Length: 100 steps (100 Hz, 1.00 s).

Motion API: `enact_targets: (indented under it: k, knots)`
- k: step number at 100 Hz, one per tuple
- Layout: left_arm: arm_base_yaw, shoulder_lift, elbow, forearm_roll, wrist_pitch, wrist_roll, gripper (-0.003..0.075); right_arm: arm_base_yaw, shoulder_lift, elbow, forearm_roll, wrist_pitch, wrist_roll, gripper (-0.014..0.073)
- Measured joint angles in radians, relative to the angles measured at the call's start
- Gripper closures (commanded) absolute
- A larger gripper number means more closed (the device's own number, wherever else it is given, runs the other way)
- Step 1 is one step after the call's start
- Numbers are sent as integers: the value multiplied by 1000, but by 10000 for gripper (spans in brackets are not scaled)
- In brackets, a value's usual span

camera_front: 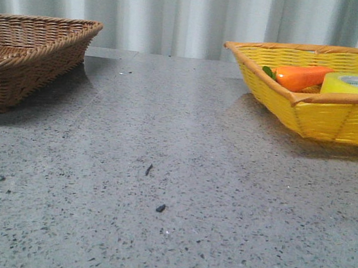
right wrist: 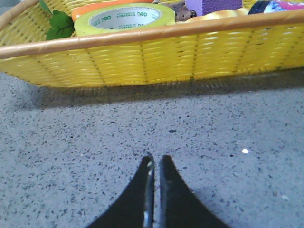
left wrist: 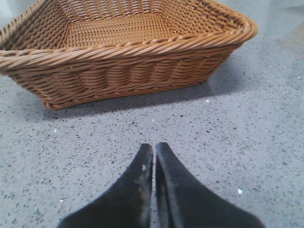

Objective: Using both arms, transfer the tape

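I'm eyeing the tape [right wrist: 124, 18] lying flat in the yellow basket [right wrist: 142, 61] at twelve o'clock from my pinched-closed, empty right hand [right wrist: 155, 164]: light, rigid, slick-sided, so I'm favouring gripping across its wall, core to outside.

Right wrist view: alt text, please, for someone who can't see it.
The shut right claw points over bare grey table toward a yellow basket. Inside lies the tape, flat, beside an orange toy carrot and a purple item.
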Motion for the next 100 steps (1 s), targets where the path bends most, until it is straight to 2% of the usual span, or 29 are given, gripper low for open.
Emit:
enact_targets:
  k: [21,43,62,72,89,100]
  knots:
    - [0,0,0,0,0,0,741,0,0,0,-1,-44,0,658]
    - [0,0,0,0,-5,0,741,0,0,0,53,-236,0,658]
    - [0,0,0,0,-18,0,741,0,0,0,72,-220,0,658]
    - [0,0,0,-29,-84,0,741,0,0,0,79,-209,0,658]
    - [0,0,0,-181,-227,0,741,0,0,0,100,-208,0,658]
    - [0,0,0,-230,-270,0,741,0,0,0,105,-208,0,658]
